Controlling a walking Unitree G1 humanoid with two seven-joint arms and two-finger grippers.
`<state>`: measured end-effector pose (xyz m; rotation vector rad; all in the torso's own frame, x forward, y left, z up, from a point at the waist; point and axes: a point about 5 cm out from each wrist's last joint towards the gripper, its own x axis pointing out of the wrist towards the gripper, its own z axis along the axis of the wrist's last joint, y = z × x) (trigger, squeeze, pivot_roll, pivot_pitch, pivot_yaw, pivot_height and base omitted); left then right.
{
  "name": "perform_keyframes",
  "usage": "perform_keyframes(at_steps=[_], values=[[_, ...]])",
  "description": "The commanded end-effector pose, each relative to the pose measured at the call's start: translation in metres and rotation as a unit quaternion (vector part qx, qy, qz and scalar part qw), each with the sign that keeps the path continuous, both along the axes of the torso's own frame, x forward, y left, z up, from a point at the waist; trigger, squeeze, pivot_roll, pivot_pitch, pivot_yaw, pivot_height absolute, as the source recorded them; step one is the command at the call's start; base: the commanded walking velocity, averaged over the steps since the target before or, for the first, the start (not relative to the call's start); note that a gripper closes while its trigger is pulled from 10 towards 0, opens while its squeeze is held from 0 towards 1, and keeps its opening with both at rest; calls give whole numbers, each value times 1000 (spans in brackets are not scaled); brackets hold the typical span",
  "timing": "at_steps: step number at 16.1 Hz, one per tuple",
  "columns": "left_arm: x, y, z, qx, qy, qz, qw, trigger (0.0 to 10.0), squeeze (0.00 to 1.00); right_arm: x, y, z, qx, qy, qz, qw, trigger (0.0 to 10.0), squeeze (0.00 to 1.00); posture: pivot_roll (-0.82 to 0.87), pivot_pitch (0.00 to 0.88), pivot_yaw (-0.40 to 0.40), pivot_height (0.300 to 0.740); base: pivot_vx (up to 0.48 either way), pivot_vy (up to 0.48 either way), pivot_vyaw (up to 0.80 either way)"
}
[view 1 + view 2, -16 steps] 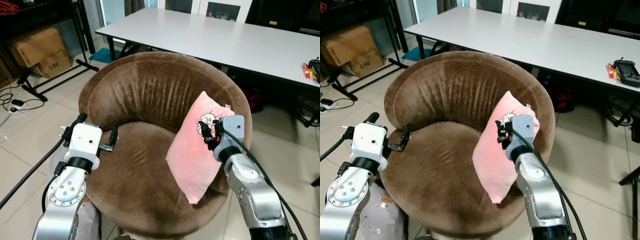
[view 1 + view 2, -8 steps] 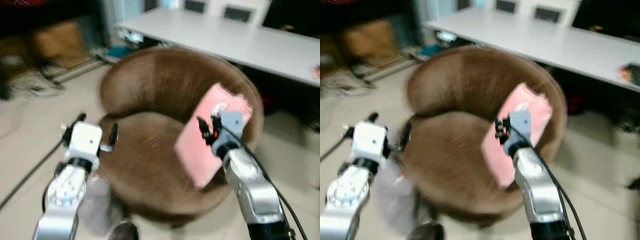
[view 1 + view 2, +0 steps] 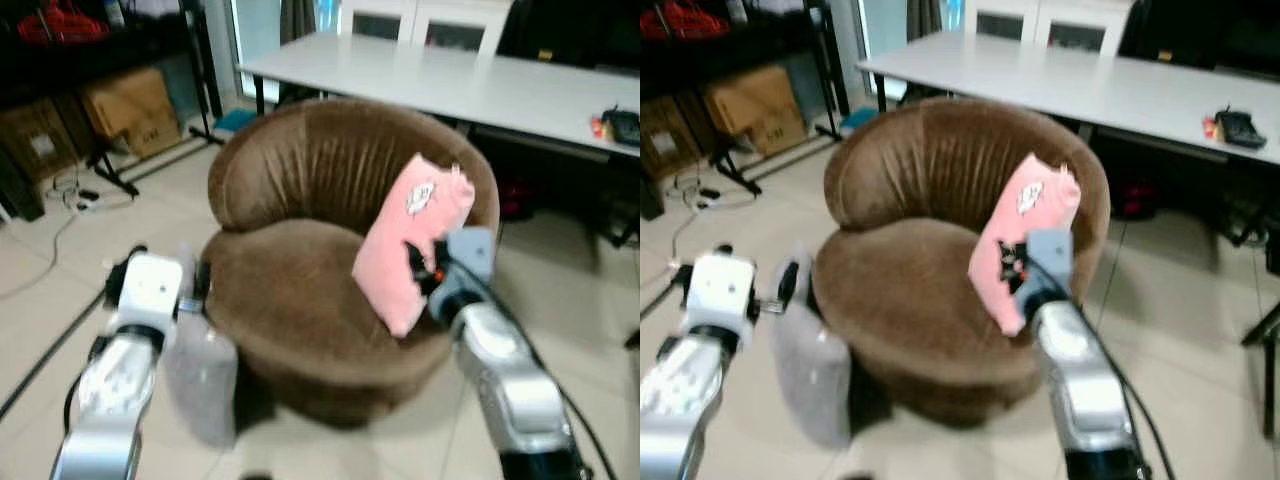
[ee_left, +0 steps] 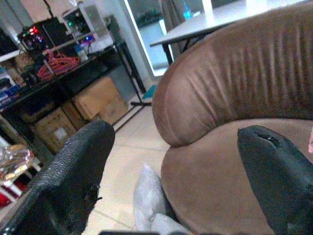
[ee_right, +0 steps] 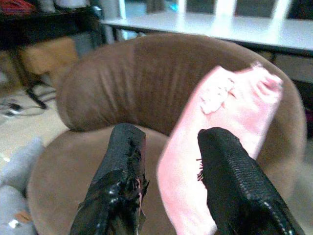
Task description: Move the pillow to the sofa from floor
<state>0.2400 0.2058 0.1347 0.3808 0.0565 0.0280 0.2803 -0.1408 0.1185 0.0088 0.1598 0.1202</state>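
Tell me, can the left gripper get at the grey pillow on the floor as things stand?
Probably yes. The left gripper hangs open above and short of the grey pillow, which leans against the brown sofa; nothing lies between them.

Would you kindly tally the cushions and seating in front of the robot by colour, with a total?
Pink: 1, the pink pillow leaning against the sofa's backrest, with the right gripper open beside it.
Grey: 1, the grey pillow on the floor by the sofa's base, near the left gripper, also open.
Brown: 1, the round brown sofa.
Total: 3.
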Motion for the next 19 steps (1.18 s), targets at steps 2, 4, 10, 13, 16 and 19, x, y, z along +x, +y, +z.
perform_keyframes(at_steps=[2, 4, 10, 13, 16, 19], values=[[2, 1, 1, -8, 3, 3, 1000, 10000, 0, 2, 1, 4, 2, -4, -1, 1000, 10000, 0, 19, 0, -7, 740, 0, 0, 0], [3, -1, 0, -12, 5, 4, 1000, 10000, 0, 2, 2, 3, 1, -4, 0, 1000, 10000, 0, 18, 0, -5, 740, 0, 137, 0], [5, -1, 1, -15, 4, 9, 1000, 10000, 0, 6, 2, 4, 2, -4, -1, 1000, 10000, 0, 21, 0, -11, 740, 0, 413, 0], [6, 0, 2, -15, 3, 11, 1000, 10000, 0, 6, 3, 5, 2, -3, 0, 1000, 10000, 0, 21, 0, -13, 740, 0, 480, 0], [6, 0, 2, -15, 3, 11, 1000, 10000, 0, 6, 2, 5, 1, -3, -1, 1000, 10000, 0, 20, 0, -14, 740, 0, 480, 0], [6, -1, 3, -22, 0, 11, 1000, 10000, 0, 6, 3, 5, 3, -8, 0, 1000, 10000, 0, 21, 0, -12, 740, 0, 441, 0]])
